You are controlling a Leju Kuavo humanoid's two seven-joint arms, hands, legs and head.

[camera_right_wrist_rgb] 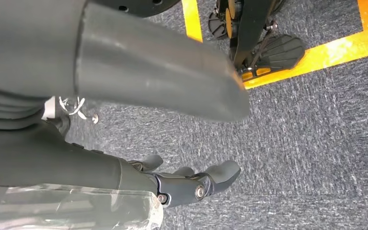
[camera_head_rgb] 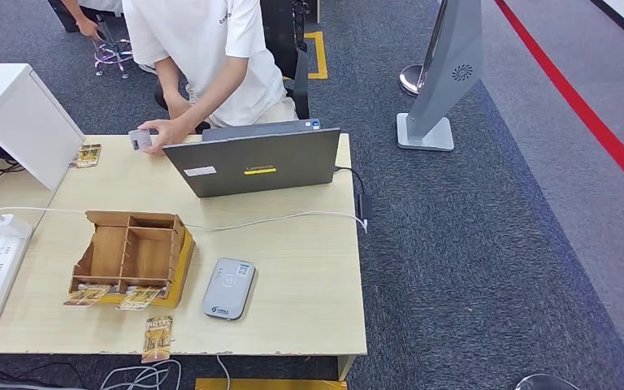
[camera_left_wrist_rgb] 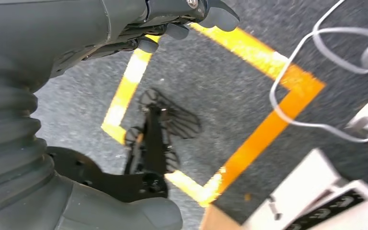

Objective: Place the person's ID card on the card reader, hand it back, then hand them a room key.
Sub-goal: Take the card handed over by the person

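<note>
My left hand [camera_left_wrist_rgb: 172, 28] and right hand [camera_right_wrist_rgb: 191, 184] hang by the floor, fingers loose, holding nothing. ID card [camera_head_rgb: 140, 139] sits in the person's hand [camera_head_rgb: 162, 134] at the table's far edge, well apart from the card reader [camera_head_rgb: 229, 288]. First step not begun; next I must reach up and take it.

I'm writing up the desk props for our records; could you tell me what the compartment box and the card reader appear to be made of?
The compartment box looks like thin wood or plywood, matte and unpainted: an even brown tone with darker edges on its dividers. The card reader looks like moulded plastic, smooth grey with rounded corners and a slight sheen; that could also be a coated metal shell.
</note>
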